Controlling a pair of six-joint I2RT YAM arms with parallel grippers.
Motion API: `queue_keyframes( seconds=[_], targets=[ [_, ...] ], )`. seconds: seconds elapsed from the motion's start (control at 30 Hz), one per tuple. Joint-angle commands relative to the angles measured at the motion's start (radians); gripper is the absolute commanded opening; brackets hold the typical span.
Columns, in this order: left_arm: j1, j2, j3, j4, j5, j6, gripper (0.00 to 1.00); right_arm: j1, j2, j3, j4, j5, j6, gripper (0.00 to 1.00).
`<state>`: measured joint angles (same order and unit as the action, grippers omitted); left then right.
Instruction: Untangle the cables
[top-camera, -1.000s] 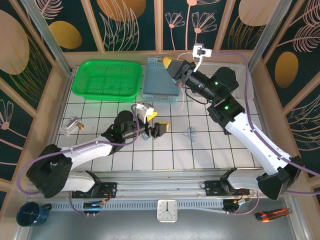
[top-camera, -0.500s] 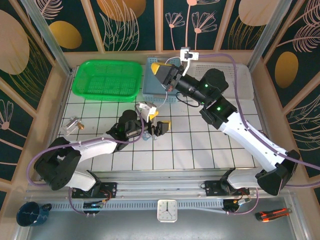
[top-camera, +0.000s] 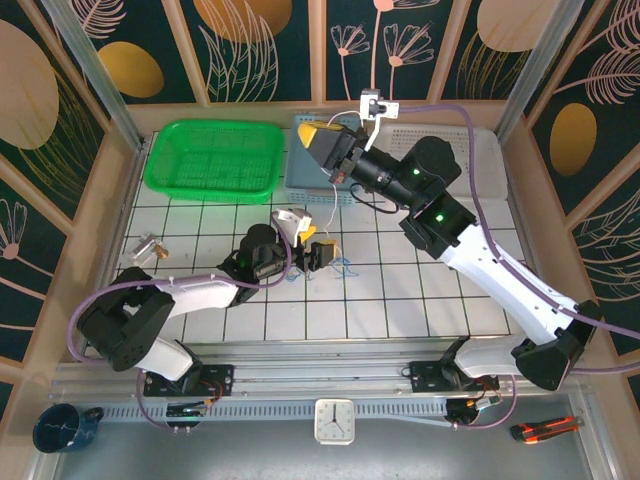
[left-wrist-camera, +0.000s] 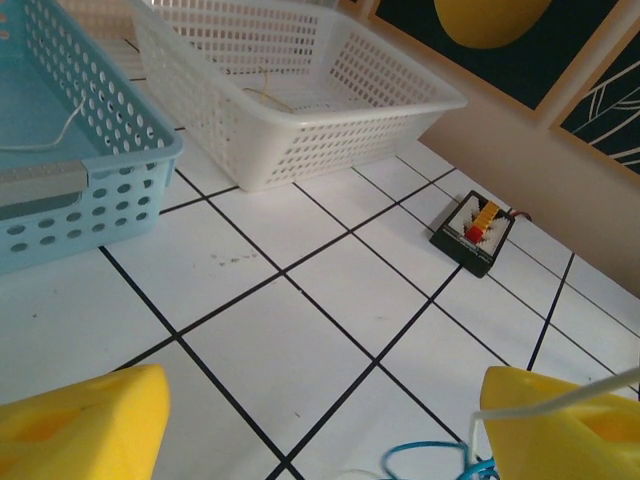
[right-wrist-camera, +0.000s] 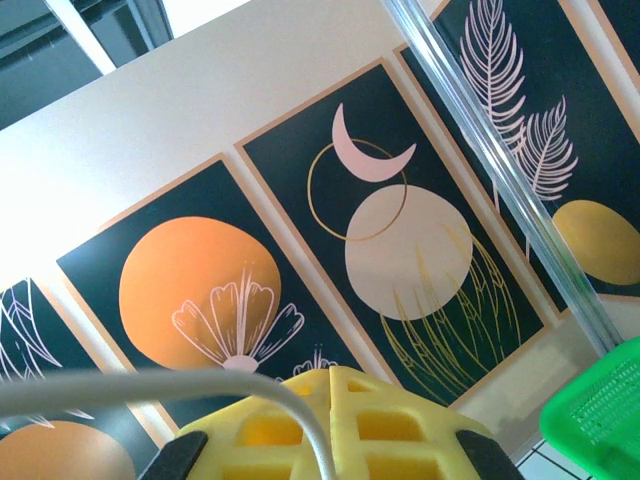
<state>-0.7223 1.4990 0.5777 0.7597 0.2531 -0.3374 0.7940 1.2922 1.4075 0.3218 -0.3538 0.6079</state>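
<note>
Since a sec ago the right gripper (top-camera: 322, 146) is being swung left over the blue basket (top-camera: 303, 186), and the blue cable (top-camera: 346, 266) is being dragged left too; it's lying on the table (top-camera: 400, 300) just beside the left gripper (top-camera: 320, 249). R fingers are being kept shut on the white cable (left-wrist-camera: 560, 399), hanging slack. L jaws are being held wide, nothing gripped. Cables are being judged light, soft, floppy: best grabbed at a loose loop. No words can be read.
</note>
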Motion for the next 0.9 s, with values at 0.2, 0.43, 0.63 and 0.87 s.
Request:
queue_keyframes(
  seconds=[0.2,0.43,0.63,0.87],
  targets=[
    [-0.006,0.028,0.015,0.046,0.047,-0.007,0.8,0.017,-0.02,0.05,0.02,0.022,-0.017,0.0],
    [-0.005,0.046,0.002,0.073,0.065,-0.016,0.45,0.018,-0.014,0.094,0.005,0.03,-0.039,0.0],
    [-0.006,0.061,-0.021,0.088,0.077,-0.028,0.24,0.004,-0.011,0.202,-0.031,0.073,-0.103,0.0],
    [-0.005,0.09,-0.049,0.108,0.096,-0.051,0.11,-0.064,-0.01,0.323,-0.021,0.09,-0.115,0.0]
  ],
)
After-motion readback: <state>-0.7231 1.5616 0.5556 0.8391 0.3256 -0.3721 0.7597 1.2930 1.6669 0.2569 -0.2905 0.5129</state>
